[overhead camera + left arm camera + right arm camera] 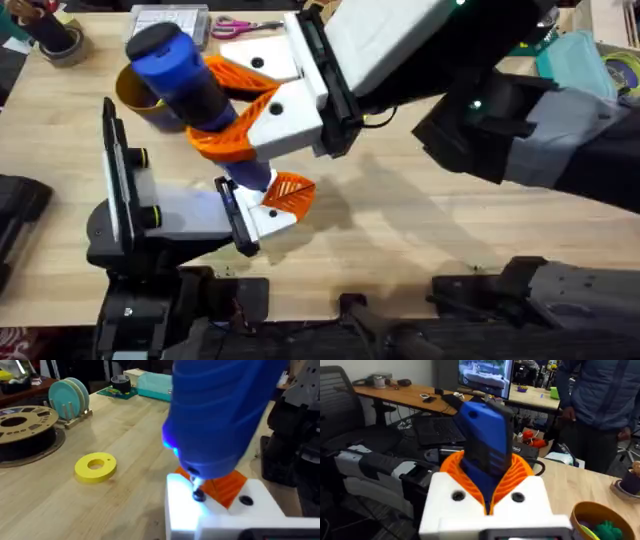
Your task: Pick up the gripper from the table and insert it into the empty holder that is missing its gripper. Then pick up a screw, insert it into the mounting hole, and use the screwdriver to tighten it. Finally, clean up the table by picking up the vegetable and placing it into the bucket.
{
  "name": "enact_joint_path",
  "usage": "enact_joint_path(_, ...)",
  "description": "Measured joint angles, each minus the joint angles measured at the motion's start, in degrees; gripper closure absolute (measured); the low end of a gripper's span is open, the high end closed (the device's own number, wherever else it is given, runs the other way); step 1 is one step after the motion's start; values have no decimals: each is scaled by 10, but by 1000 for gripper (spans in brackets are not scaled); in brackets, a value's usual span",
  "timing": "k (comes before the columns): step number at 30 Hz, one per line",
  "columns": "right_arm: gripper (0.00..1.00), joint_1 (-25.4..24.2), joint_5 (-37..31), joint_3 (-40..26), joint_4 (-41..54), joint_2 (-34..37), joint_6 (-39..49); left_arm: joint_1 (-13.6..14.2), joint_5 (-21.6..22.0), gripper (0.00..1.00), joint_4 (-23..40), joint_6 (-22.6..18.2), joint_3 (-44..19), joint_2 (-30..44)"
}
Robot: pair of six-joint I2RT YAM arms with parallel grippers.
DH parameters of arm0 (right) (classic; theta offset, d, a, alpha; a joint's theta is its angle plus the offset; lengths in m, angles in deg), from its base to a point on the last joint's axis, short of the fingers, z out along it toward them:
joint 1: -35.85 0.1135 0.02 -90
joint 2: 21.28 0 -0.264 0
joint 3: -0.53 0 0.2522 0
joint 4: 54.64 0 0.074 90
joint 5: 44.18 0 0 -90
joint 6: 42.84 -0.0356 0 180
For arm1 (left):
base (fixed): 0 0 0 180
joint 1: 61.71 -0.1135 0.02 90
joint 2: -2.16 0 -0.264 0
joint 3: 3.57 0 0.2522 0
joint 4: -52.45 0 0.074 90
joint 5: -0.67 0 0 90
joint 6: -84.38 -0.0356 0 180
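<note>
Wooden table (420, 235): screwdriver (180, 75) held up in right gripper.

Light wooden table (420, 240); yellow ring (95, 466), brown filament spool (22, 422), mustard bucket (140, 97), scissors (240, 27)

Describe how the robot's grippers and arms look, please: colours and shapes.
The right gripper has white angular finger blocks with orange ribbed pads and dark screw holes. The left gripper has the same white blocks and an orange tip. Both arms are black, with grey parts.
</note>
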Motion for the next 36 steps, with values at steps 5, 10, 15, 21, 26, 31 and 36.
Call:
enact_joint_path(5, 979, 0, 0, 1, 0, 0, 0, 0, 0, 997, 0, 0, 0, 0)
enact_joint_path(10, 979, 0, 0, 3, 0, 0, -2, 0, 0, 997, 0, 0, 0, 0)
enact_joint_path(15, 979, 0, 0, 4, 0, 0, -6, 0, 0, 997, 0, 0, 0, 0)
enact_joint_path(21, 979, 0, 0, 4, 0, 0, -12, 0, 0, 997, 0, 0, 0, 0)
enact_joint_path(26, 979, 0, 0, 4, 2, 0, -13, 0, 0, 997, 0, 0, 0, 0)
enact_joint_path(31, 979, 0, -1, 8, -3, 0, -13, 0, -1, 997, 0, 0, 0, 0)
enact_joint_path(36, 979, 0, -1, 8, -3, 0, -16, 0, 0, 997, 0, 0, 0, 0)
